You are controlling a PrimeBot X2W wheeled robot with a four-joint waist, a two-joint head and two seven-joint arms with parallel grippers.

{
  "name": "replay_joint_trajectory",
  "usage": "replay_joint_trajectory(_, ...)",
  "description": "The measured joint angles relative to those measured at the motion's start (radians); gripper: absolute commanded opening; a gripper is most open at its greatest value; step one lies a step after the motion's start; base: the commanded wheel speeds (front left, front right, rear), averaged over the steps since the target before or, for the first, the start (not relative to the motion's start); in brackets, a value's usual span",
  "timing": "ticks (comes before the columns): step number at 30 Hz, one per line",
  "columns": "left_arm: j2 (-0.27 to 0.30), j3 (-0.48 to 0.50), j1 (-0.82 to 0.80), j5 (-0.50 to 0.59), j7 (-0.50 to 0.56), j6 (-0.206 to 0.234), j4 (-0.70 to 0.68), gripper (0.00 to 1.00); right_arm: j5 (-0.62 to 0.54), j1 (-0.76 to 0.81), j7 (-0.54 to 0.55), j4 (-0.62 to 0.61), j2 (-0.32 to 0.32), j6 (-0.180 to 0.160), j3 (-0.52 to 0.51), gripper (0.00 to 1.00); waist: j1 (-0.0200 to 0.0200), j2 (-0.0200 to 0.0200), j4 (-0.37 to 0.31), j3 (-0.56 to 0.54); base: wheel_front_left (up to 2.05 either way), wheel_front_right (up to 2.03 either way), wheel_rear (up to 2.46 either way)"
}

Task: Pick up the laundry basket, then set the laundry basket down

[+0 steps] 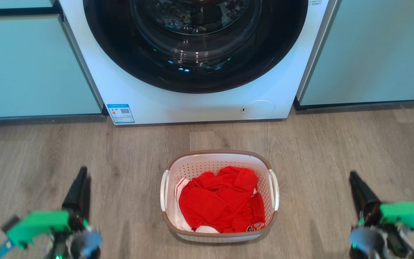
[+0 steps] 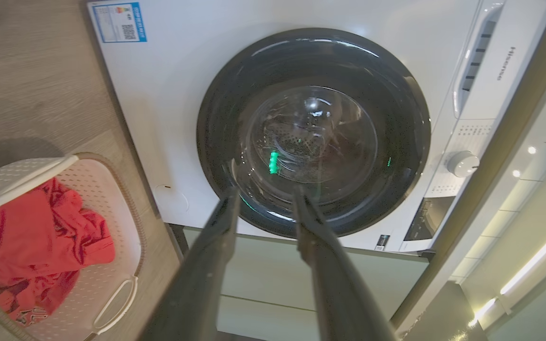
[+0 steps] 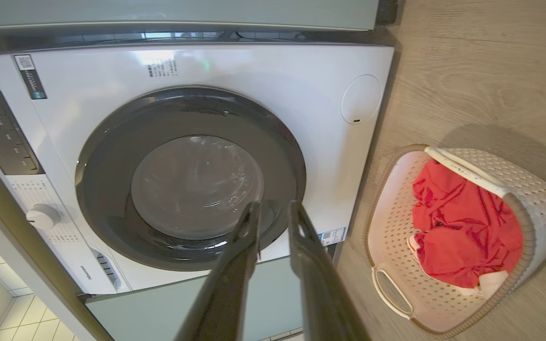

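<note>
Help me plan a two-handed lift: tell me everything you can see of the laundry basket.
The laundry basket is small and rounded-rectangular, of white perforated plastic with a brown rim. A white loop handle sits on its left side and another on its right. It stands upright on the wood-look floor, in front of the washing machine and apart from it. Crumpled red clothing with some white fabric lies inside.

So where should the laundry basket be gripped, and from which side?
Best by its two white side handles: left hand on the left handle, right hand on the right handle, each from its own side. The laundry basket sits upright on the floor between them, handle loops open at both sides, red clothes filling the middle.
</note>
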Motion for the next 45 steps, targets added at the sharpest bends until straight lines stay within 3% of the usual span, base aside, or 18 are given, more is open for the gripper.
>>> replay_joint_trajectory(6,-0.013,-0.004,0.072,0.000,-0.008,0.002,0.051,1.00,0.000,0.056,-0.005,0.052,0.006,0.000,0.009,1.00,0.0000,0.0000,0.000,0.000,0.00,0.00,0.00)
replay_joint_trajectory(22,-0.012,-0.029,0.068,0.081,-0.053,0.028,-0.019,1.00,-0.072,0.054,-0.049,0.025,0.006,0.000,0.034,1.00,0.0000,0.0000,-0.001,0.000,0.00,0.00,0.00)
replay_joint_trajectory(32,-0.012,-0.042,0.068,0.203,-0.078,0.061,-0.072,1.00,-0.193,0.054,-0.077,-0.012,0.006,0.000,0.036,1.00,0.0000,0.0000,-0.002,0.001,0.00,0.00,0.00)
replay_joint_trajectory(45,-0.012,-0.103,0.068,0.467,-0.116,0.099,-0.132,1.00,-0.425,0.054,-0.110,-0.086,0.006,0.000,0.072,1.00,0.0000,0.0000,-0.002,0.004,0.00,0.00,0.00)
